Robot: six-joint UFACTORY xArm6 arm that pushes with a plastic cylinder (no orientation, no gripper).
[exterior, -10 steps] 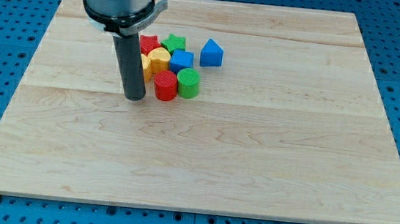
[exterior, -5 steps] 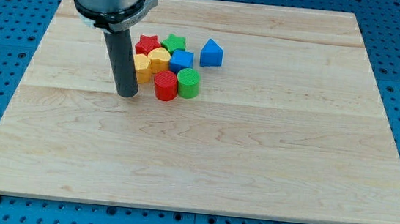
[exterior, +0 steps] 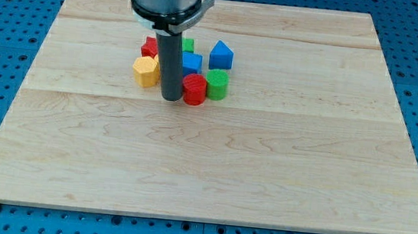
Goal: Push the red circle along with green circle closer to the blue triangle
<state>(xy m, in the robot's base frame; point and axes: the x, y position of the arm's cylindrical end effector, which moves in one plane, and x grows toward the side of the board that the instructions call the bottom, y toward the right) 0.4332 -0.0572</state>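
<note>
The red circle and the green circle stand side by side, touching, near the board's upper middle. The blue triangle sits just above the green circle, a small gap away. My tip rests on the board against the red circle's left side. The rod hides part of the cluster behind it.
A blue cube sits above the red circle. A green star and a red star peek out beside the rod. A yellow hexagon lies left of my tip. The wooden board lies on a blue pegboard.
My tip moved right from the cluster's left side and pushed the red and green circles to the right, closer under the blue triangle. The yellow blocks stayed where they were; one is now hidden.
</note>
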